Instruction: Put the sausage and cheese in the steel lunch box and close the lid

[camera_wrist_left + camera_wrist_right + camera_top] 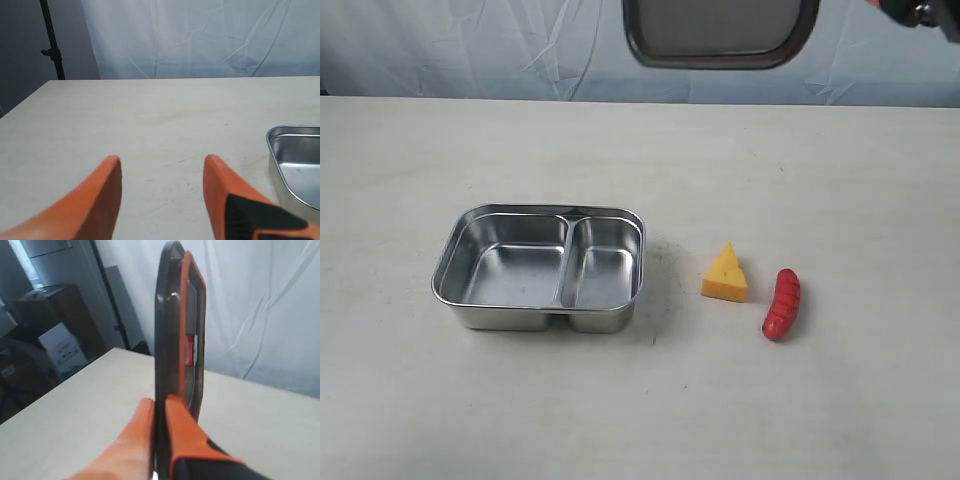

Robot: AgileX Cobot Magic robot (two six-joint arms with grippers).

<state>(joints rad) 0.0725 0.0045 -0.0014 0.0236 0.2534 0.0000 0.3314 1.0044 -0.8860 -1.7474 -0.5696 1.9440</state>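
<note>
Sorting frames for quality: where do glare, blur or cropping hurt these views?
Exterior view: sharp, even light; the steel lunch box shows mild reflections, and the lid is cropped by the top edge. Left wrist view: the left gripper is soft, near the lens. Right wrist view: the right gripper is blurred.

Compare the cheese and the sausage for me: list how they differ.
The cheese is yellow-orange; the sausage is glossy red. The cheese is a triangular wedge; the sausage is a curved, ridged rod. The cheese lies flat, point toward the back; the sausage lies flat too. Both rest on the table, outside the steel lunch box.
</note>
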